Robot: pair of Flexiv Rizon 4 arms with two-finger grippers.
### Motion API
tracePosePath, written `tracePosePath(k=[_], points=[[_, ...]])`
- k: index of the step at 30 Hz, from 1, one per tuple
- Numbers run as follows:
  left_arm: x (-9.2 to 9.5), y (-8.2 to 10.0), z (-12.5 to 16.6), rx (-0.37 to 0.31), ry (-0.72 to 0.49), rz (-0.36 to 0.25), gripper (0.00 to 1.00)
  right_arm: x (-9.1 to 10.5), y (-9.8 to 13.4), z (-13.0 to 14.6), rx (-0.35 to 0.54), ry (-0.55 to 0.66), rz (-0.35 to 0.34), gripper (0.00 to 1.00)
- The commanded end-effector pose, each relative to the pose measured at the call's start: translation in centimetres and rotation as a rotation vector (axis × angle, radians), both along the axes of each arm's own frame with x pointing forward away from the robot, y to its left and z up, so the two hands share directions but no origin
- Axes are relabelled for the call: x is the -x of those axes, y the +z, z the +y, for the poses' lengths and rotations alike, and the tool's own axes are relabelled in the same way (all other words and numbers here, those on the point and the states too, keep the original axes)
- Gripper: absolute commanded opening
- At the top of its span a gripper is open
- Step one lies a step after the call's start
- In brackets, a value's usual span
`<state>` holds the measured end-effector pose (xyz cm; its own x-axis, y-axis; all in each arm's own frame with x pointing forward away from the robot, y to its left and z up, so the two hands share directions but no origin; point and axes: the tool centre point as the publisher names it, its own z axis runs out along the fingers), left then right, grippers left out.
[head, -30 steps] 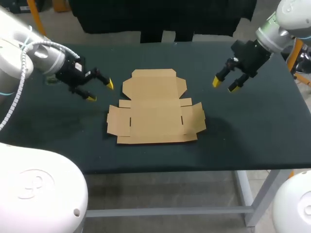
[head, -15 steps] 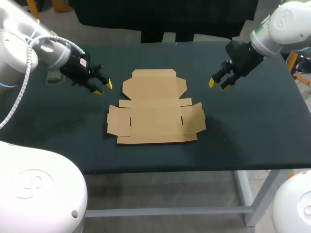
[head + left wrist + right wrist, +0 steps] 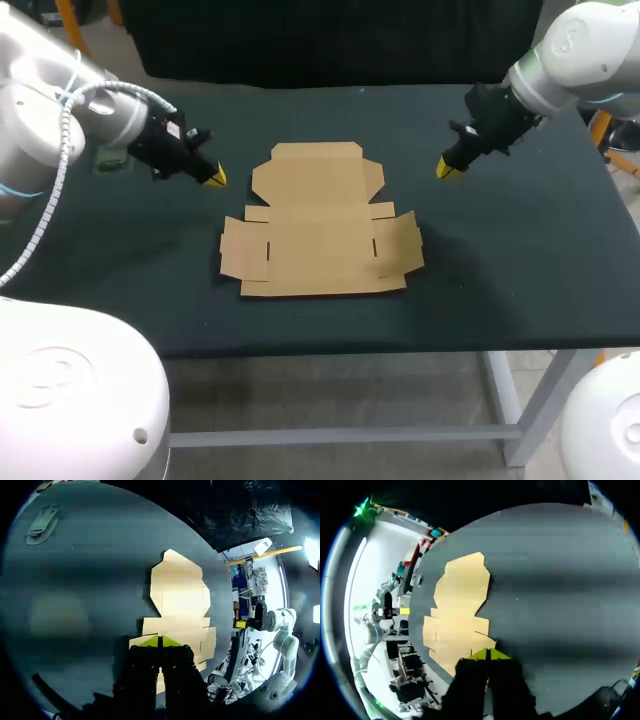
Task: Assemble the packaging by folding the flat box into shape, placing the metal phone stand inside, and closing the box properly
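Cardboard blank: the flat box [image 3: 320,225] is lying unfolded at the middle of the table [image 3: 520,250], with no panel raised. Its lid panel is pointing toward the far edge, and its base with the two side wings is sitting toward the near edge. The long axis is running near to far.

Left gripper [image 3: 212,177]: hanging above the table top just beside the lid panel's left edge, yellow tips pressed together and gripping nothing. From it the box is lying to the robot's right and slightly toward the front.

Right gripper [image 3: 446,168]: hanging off the lid panel's right edge, a little farther out than its partner, tips likewise closed on nothing. From it the box is lying to the robot's left.

Metal phone stand [image 3: 42,524]: resting at the table's far left, well apart from the box, beyond the left arm.

Judgement: folding is not yet beginning. The arms are flanking the far half of the blank, the left being the nearer. Closed tips are suiting a push or a lift under an edge rather than a pinch.
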<state>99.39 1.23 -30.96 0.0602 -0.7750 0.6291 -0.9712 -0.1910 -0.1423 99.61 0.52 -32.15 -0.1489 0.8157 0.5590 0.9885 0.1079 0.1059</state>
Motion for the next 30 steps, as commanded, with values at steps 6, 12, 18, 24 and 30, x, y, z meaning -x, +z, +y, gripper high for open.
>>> tracePosePath(k=[6, 12, 18, 24, 30], points=[[0.9, -0.4, 0.4, 0.033, 0.035, -0.036, 0.00, 0.2, -0.2, -0.2, 0.012, -0.034, 0.015, 0.00], [0.9, -0.4, 0.4, 0.033, 0.035, -0.036, 0.00, 0.2, -0.2, -0.2, 0.012, -0.034, 0.015, 0.00], [0.9, -0.4, 0.4, 0.033, 0.035, -0.036, 0.00, 0.2, -0.2, -0.2, 0.012, -0.034, 0.015, 0.00], [0.6, -0.4, 0.3, 0.032, 0.042, -0.033, 0.00, 0.2, -0.2, -0.2, 0.012, -0.034, 0.015, 0.00], [0.3, -1.5, -0.5, -0.032, -0.031, -0.061, 0.00, -0.1, -1.5, 0.7, 0.018, -0.019, 0.012, 0.00]])
